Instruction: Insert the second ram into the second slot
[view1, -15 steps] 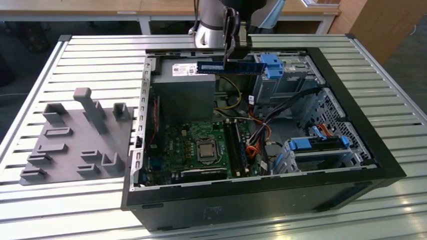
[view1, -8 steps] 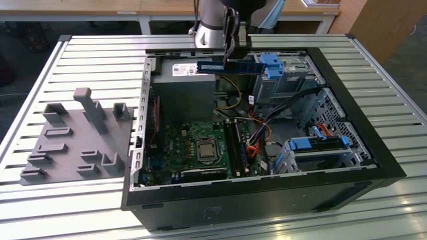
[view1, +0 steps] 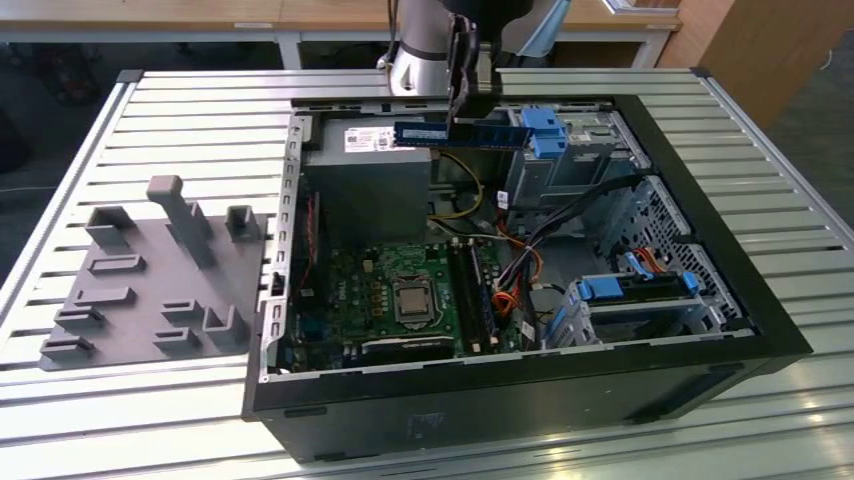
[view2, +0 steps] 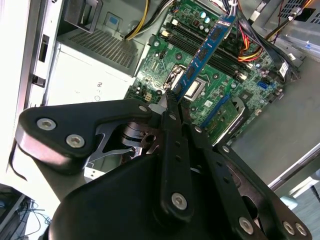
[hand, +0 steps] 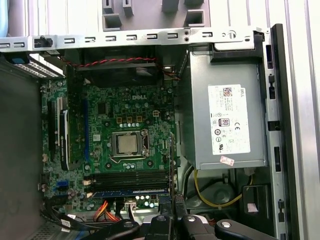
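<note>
Overhead, the end effector (view1: 461, 112) is clamped on the second ram (view1: 494, 136), holding it level in the air above the far side of the open computer case (view1: 534, 405), near the grey power supply (view1: 367, 190). Below lies the green motherboard (view1: 400, 275) with its memory slots (view1: 477, 290). The case sits on a slatted table (view1: 200, 110), with a grey fixture plate (view1: 147, 300) at the exterior view's left.

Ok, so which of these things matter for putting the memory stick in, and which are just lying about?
In the job: black tool, shut on the thin dark blue memory stick; long black memory slots on the green motherboard.
Just lying about: grey metal power supply box; bright blue plastic drive-bay clips; grey plastic fixture plate.
</note>
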